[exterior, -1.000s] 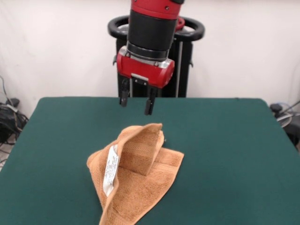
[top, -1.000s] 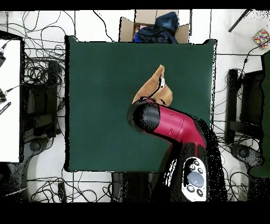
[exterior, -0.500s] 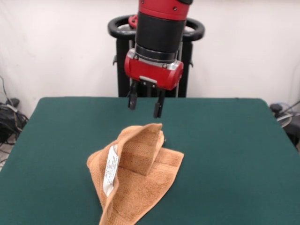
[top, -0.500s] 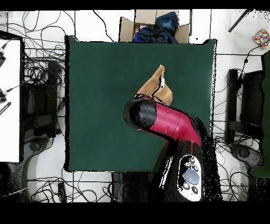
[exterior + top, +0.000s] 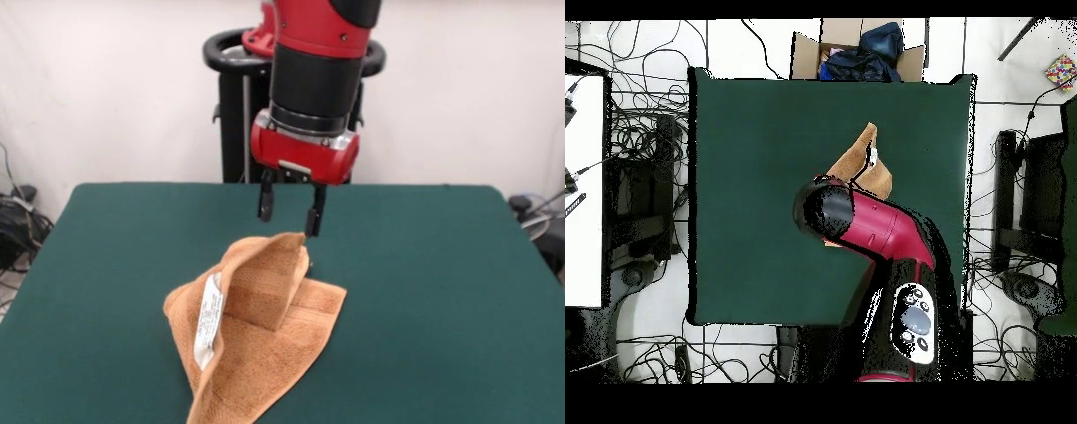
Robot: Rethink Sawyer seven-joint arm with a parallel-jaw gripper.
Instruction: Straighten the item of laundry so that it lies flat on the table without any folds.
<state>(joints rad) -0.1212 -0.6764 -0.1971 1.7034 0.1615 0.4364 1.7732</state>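
Observation:
The orange-tan towel (image 5: 256, 331) lies crumpled and folded on the dark green table (image 5: 441, 291), with a raised fold at its far side and a white label (image 5: 208, 322) on its left. My gripper (image 5: 289, 217) hangs open just above and behind the raised fold's far tip, nothing between its fingers. From overhead, the red arm covers the gripper and part of the towel (image 5: 861, 165); the towel's far end and a small bit of its near side show on the table (image 5: 755, 160).
A cardboard box (image 5: 855, 55) with dark cloth sits beyond the table's far edge in the overhead view. Cables lie on the floor around the table. A black stand (image 5: 1020, 215) is beside the right edge.
The gripper has moved right and down in the front view, from beside the towel's far tip toward a spot just over it. The towel has not moved.

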